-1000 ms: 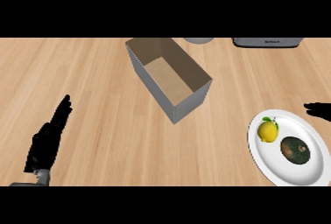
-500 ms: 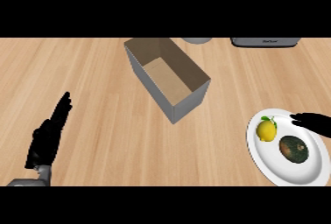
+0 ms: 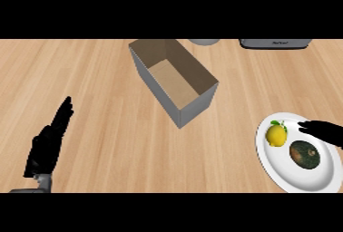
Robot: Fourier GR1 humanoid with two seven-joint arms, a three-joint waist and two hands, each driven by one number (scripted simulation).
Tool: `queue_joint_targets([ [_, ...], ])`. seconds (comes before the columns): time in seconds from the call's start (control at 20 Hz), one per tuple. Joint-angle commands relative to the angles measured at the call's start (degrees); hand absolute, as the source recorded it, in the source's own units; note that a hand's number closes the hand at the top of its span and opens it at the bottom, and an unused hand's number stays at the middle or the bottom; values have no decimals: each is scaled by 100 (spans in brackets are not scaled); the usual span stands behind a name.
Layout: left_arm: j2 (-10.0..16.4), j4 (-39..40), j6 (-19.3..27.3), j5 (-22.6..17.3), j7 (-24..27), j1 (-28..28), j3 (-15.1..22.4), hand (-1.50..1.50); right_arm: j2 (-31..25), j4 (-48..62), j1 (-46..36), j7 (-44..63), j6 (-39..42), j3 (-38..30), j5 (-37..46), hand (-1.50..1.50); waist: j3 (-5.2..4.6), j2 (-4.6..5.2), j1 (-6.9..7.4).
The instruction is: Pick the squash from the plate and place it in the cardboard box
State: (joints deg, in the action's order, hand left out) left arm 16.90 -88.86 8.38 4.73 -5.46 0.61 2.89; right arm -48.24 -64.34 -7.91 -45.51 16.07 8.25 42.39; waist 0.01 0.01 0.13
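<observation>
I see squash (image 3: 305, 154) dark, mottled, oval on plate (image 3: 269, 159), lemon (image 3: 275, 135) beside. Right hand (image 3: 328, 132) near, fingers straight, empty. Left hand (image 3: 48, 144) flat. Cardboard box (image 3: 198, 107) well apart.

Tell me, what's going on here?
The robot's right hand hovers open over the plate's right edge, near a yellow fruit and the dark squash, holding nothing. The squash lies on the plate, not yet in the open cardboard box. The left hand rests open at lower left.
</observation>
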Motion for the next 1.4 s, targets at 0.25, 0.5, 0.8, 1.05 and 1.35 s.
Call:
queue_joint_targets([
  [0.25, -198, -93, -283, 163, 232, 290, -216, 0, 531, 491, -270, -245, -21, -304, 719, -150, 0, -1, 14],
  [0.5, -7, 112, -615, 62, 51, -119, -563, 0, 606, 480, -122, -459, -120, -546, 778, -150, -1, 0, -6],
  [0.8, -394, -327, -333, 488, -527, -183, -262, 0, 951, 564, -408, -176, 136, -584, 1018, -150, 1, 0, 14],
  [1.05, -542, -117, -397, 539, -11, 92, -395, 0, 988, 51, 58, -85, 244, -746, 1166, -150, -2, -7, -16],
  [1.35, -417, -707, -595, 487, -101, 527, -509, 0, 1259, 493, -18, -242, -307, -630, 1602, -150, -1, -10, 7],
])
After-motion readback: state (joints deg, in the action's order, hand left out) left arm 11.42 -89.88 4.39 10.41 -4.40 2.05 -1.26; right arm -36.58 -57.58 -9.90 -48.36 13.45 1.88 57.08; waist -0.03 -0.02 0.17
